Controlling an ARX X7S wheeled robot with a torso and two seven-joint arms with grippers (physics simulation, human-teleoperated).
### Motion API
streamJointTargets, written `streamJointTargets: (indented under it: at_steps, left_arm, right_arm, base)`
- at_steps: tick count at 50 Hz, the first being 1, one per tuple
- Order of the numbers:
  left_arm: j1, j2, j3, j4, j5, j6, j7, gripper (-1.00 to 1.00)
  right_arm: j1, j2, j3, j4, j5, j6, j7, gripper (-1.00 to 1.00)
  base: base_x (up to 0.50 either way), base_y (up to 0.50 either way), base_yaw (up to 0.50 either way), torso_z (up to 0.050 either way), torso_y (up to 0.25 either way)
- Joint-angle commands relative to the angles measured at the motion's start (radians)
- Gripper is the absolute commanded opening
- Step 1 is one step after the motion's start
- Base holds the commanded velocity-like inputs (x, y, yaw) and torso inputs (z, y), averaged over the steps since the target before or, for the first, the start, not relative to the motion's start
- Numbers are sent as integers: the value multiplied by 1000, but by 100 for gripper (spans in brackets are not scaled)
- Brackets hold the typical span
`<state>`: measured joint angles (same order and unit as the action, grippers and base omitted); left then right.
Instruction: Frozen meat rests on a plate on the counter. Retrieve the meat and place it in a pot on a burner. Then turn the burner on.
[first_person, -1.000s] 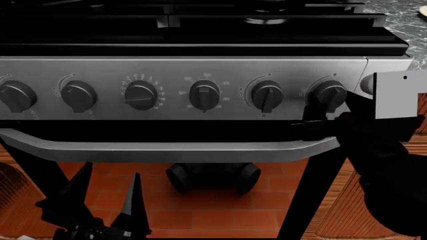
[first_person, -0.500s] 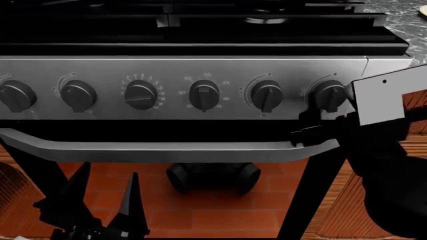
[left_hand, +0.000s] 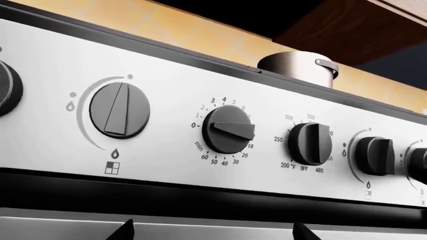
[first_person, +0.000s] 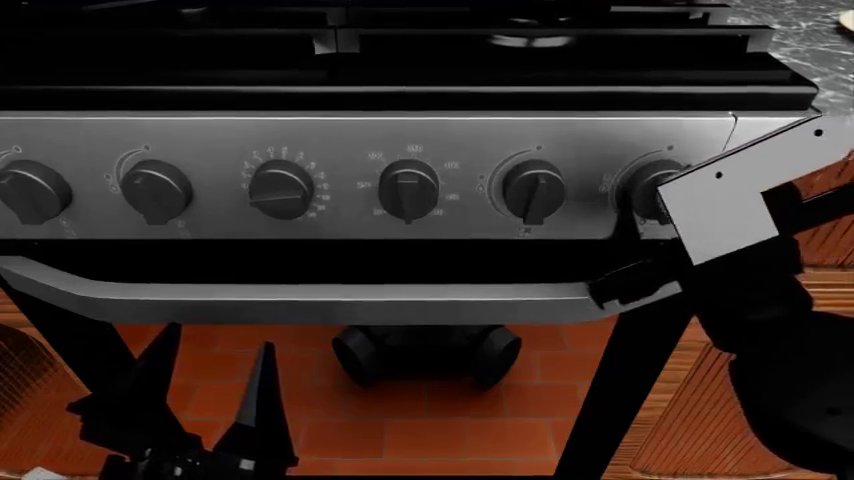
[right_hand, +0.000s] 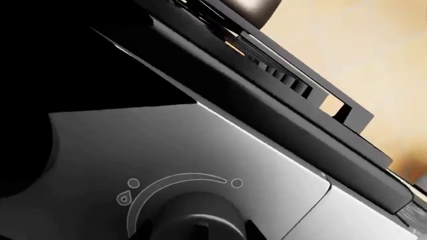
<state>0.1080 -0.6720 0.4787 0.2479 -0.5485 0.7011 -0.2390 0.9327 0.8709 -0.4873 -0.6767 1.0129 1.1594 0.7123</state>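
So, looks like only the burner left: right gripper at the panel's right-end knob, grip state hard to tell; left gripper hanging spread, idle.

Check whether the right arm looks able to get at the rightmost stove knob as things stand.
Probably yes. In the head view the right gripper is at the rightmost knob, its grey bracket overlapping the knob. The right wrist view shows that knob close ahead, with nothing between. Whether the jaws are open is unclear.
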Motion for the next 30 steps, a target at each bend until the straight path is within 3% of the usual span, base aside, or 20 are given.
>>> streamJointTargets:
  at_steps: [1, 30]
  left_arm:
    - [-2, -1, -2, -1, -15, -1, 7, 100]
    - [-1, 4, -6, 1, -21, -6, 14, 100]
  right_arm:
    - [127, -8, -61, -87, -97, 9, -65, -100]
    - [151, 4, -42, -108, -50, 38, -52, -100]
  base:
    - [0, 4, 5, 0, 10]
    - [-1, 3, 5, 1, 4]
